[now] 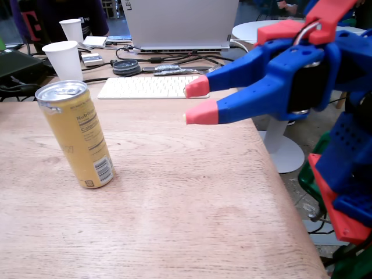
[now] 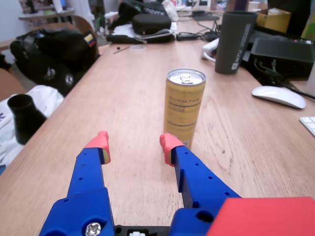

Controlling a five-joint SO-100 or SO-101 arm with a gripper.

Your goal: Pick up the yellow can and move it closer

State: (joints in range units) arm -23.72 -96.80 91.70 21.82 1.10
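Upright sealed yellow can (image 1: 75,135); gripper (image 1: 194,102) apart

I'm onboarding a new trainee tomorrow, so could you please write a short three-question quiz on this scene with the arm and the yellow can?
1. True or false: the gripper is shut on the yellow can.
2. Multiple choice: in the wrist view, the can stands A) between the fingers, B) beyond the fingertips, nearer the right-hand one, C) lying on its side.
3. In the fixed view, what white item lies on the table behind the fingertips?

Key
1. False: it is open, with the can upright and apart from it.
2. B.
3. A white keyboard.
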